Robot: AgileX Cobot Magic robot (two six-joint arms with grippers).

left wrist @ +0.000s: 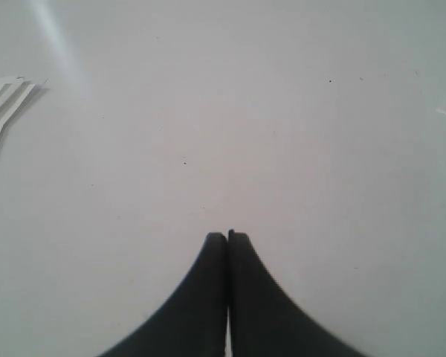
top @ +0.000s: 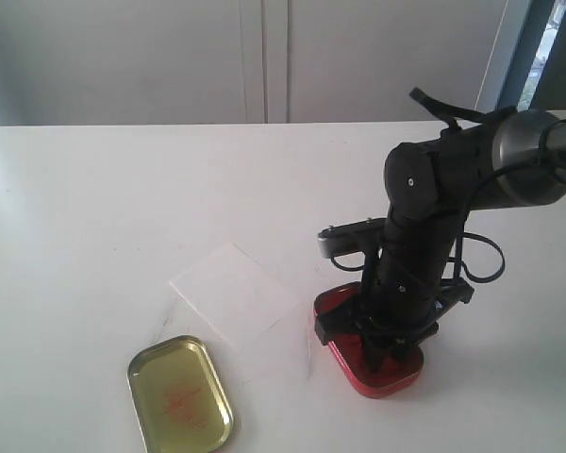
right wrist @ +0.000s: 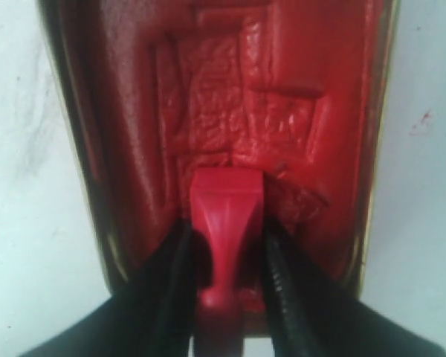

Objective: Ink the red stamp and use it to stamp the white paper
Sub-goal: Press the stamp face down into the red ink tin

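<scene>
The red stamp (right wrist: 227, 195) stands base-down on the wet red pad of the red ink tin (right wrist: 208, 97), its handle pointing up between my fingers. My right gripper (right wrist: 227, 227) is shut on that handle. From the exterior view the right gripper (top: 377, 351) points straight down into the ink tin (top: 401, 377), and the stamp itself is hidden behind it. The white paper (top: 234, 293) lies flat to the left of the tin, untouched. My left gripper (left wrist: 227, 235) is shut on nothing above bare table and is out of the exterior view.
A gold rounded rectangular tin lid (top: 179, 394), smeared red inside, lies near the front edge, left of the paper. The white table (top: 94, 217) ends at a pale wall behind. Some white sheet edges (left wrist: 4, 104) show in the left wrist view.
</scene>
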